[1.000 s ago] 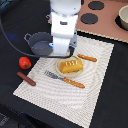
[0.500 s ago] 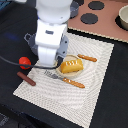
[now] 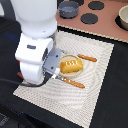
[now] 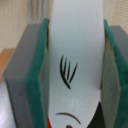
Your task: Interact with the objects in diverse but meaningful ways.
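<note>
One flat white fish (image 4: 75,60) sits clamped in the end effector (image 4: 75,75); next likely calls for placing it on the mat (image 3: 95,85).

Toy kitchen: play stovetop (image 3: 92,12), placemat (image 3: 95,75)

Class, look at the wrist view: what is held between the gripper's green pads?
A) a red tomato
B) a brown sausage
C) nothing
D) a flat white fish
D: in the wrist view the flat white fish, with black markings on it, sits clamped between the two green pads of the gripper.
</note>
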